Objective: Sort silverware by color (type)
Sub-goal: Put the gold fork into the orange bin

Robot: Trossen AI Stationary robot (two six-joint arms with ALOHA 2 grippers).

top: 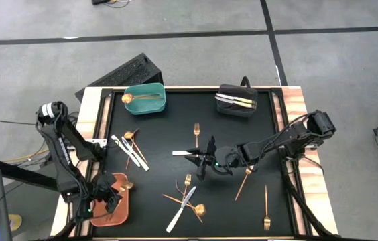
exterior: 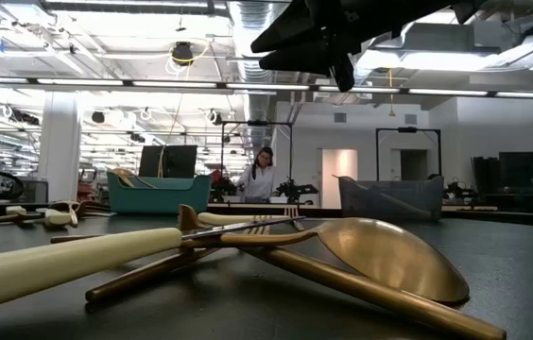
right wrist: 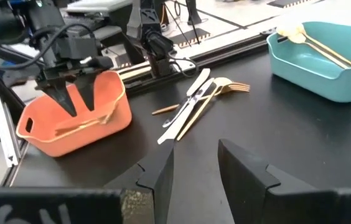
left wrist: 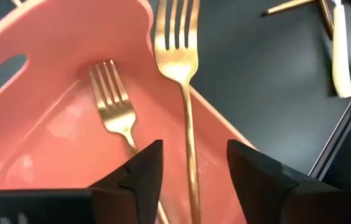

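We see two arms, both matte black, slim links with chunky joint housings. Left arm [top: 61, 144] has a round motor cap at its 11 o'clock end; black cables loop along it. Right arm [top: 279, 140] same build, boxy housing at its 2 o'clock end. Left gripper [right wrist: 70, 93]: two black tapered fingers [left wrist: 135, 177], angular, faceted. Right gripper [top: 206, 162] fingers [right wrist: 160, 171] identical. Green LED glows on each wrist.
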